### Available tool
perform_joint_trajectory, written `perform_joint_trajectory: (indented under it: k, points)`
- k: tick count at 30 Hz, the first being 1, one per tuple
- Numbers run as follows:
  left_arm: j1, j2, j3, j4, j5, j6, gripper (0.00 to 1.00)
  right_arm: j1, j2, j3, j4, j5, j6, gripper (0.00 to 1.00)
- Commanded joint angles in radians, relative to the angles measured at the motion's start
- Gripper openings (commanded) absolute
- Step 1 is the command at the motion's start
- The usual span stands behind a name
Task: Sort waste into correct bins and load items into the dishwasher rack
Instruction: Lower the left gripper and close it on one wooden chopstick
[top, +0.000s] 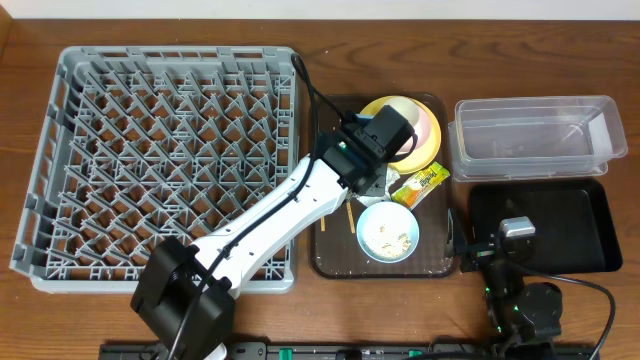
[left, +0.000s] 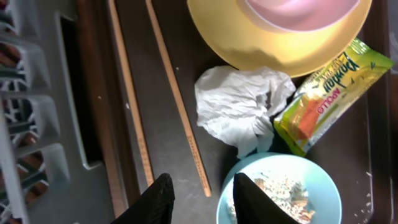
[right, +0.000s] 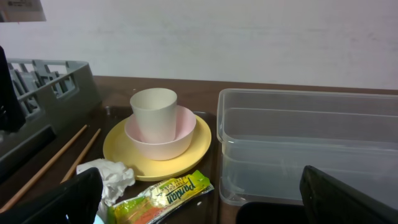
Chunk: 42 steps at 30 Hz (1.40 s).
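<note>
The overhead view looks straight down on the whole wooden table (top: 25, 320). The left wrist view hangs close above the dark brown serving tray (left: 143, 62), facing down. The right wrist view sits low at front right, looking level toward the wall. All three share the round yellow plate (right: 121, 149) and yellow-green snack packet (top: 418, 185).

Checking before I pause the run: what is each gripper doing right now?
Left gripper: partly open, holding nothing.
Right gripper: wide open, holding nothing.
</note>
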Motion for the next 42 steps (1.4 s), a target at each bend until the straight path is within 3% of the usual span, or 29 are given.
perform_joint_trajectory:
  k: [1, 6, 9, 11, 18, 22, 28, 42]
  points:
    - [0.0, 0.006, -0.006, 0.002, -0.051, -0.002, 0.34, -0.019, -0.001, -0.002, -0.003, -0.003, -0.004, 0.99]
    - [0.0, 0.006, -0.006, -0.024, -0.051, -0.001, 0.34, -0.019, -0.001, -0.002, -0.004, -0.004, -0.004, 0.99]
    - [0.001, 0.006, -0.006, -0.031, -0.051, -0.002, 0.23, -0.019, -0.001, -0.002, -0.004, -0.003, -0.004, 0.99]
    - [0.001, 0.008, -0.008, -0.024, -0.051, -0.002, 0.22, -0.019, -0.001, -0.002, -0.004, -0.004, -0.004, 0.99]
    - [0.001, 0.014, -0.053, 0.078, -0.06, -0.045, 0.2, -0.019, -0.001, -0.002, -0.004, -0.004, -0.004, 0.99]
    - [0.001, 0.02, -0.068, 0.084, -0.142, -0.145, 0.2, -0.019, -0.001, -0.002, -0.004, -0.004, -0.004, 0.99]
    - [0.001, 0.023, -0.107, 0.117, -0.146, -0.232, 0.22, -0.019, -0.001, -0.002, -0.004, -0.004, -0.004, 0.99]
    - [0.001, 0.166, -0.126, 0.219, -0.146, -0.23, 0.22, -0.019, -0.001, -0.002, -0.004, -0.004, -0.004, 0.99]
